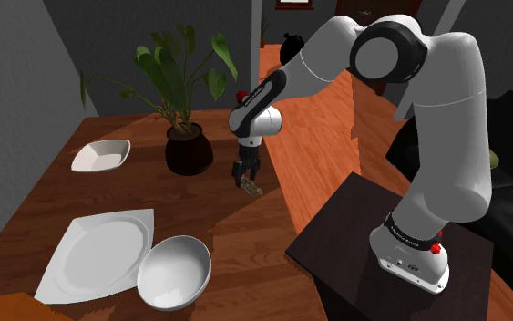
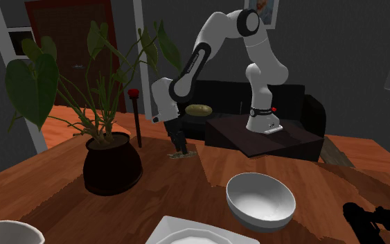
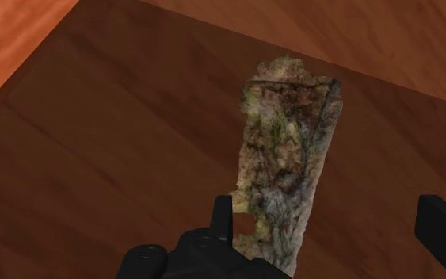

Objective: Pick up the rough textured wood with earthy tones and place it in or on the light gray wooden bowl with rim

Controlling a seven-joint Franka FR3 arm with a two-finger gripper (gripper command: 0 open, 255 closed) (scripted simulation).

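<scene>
Wood [image 3: 288, 158] nr table [image 1: 236, 239] edge | jaws apart, astride it | bowl [image 1: 174, 271] well apart

The piece of wood [image 3: 288, 158] is mottled in brown, grey, tan and mossy green, in a rough blotched pattern. The table [image 3: 94, 174] is rendered dark brown with faint grain. The bowl [image 1: 174, 271] is shown plain greyish white, and the gripper [image 3: 332, 204] all black.
</scene>
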